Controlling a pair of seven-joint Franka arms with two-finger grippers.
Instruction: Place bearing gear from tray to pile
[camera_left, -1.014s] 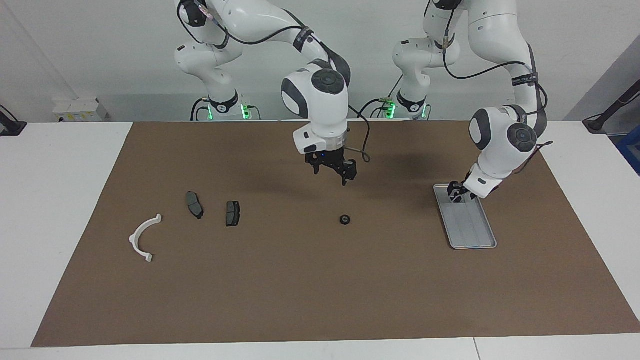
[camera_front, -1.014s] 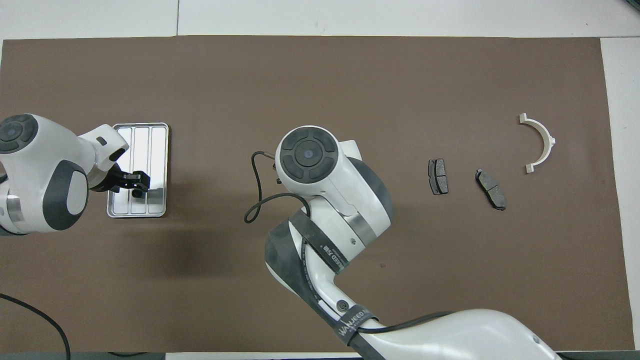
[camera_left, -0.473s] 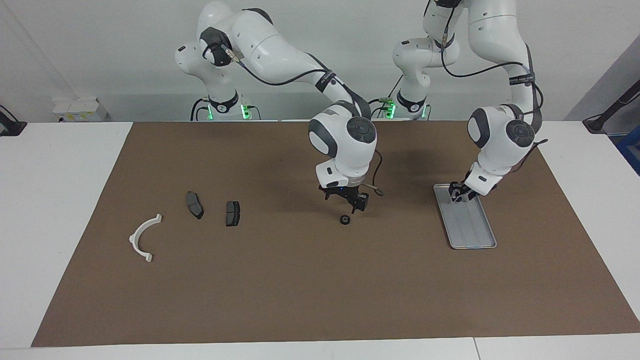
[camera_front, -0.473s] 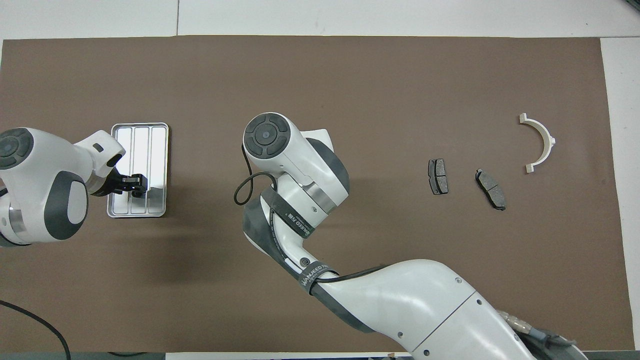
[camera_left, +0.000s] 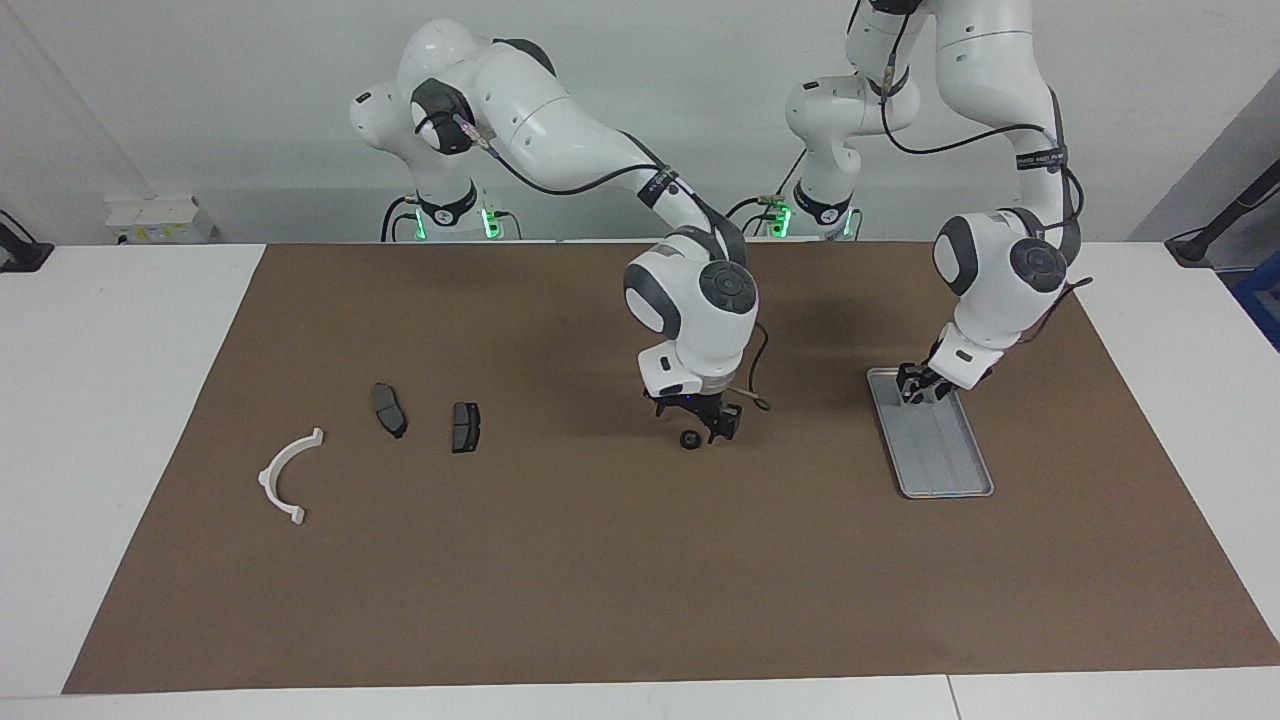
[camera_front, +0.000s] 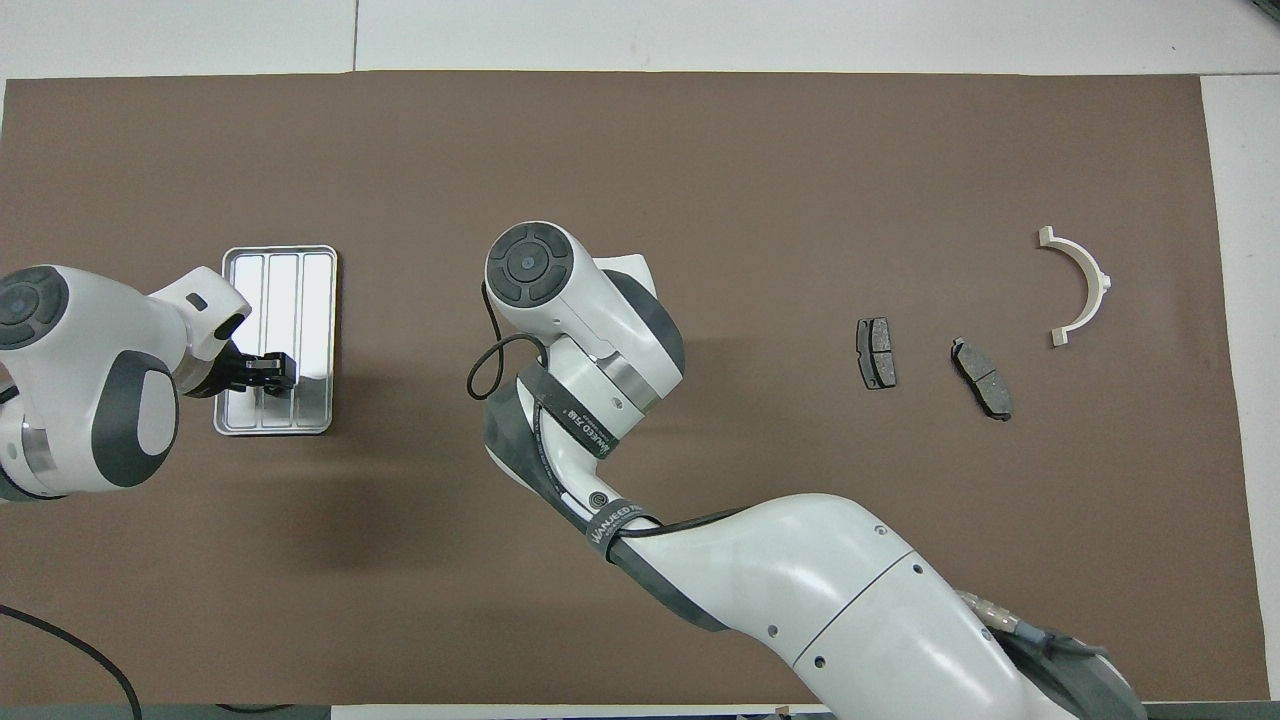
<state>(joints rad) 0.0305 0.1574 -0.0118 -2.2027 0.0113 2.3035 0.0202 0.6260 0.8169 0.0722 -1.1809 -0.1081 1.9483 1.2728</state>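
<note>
Facing view: brown mat (camera_left: 560, 560) covers white table (camera_left: 120, 380), pale wall above. Right end effector (camera_left: 697, 424) low, fingers spread around bearing gear (camera_left: 689, 439) (hidden overhead). Left end effector (camera_left: 915, 385) over tray (camera_left: 945, 470), grip unreadable.

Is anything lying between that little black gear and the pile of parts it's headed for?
Nothing visible: only bare brown mat separates the bearing gear from the nearest dark pad of the pile.
</note>
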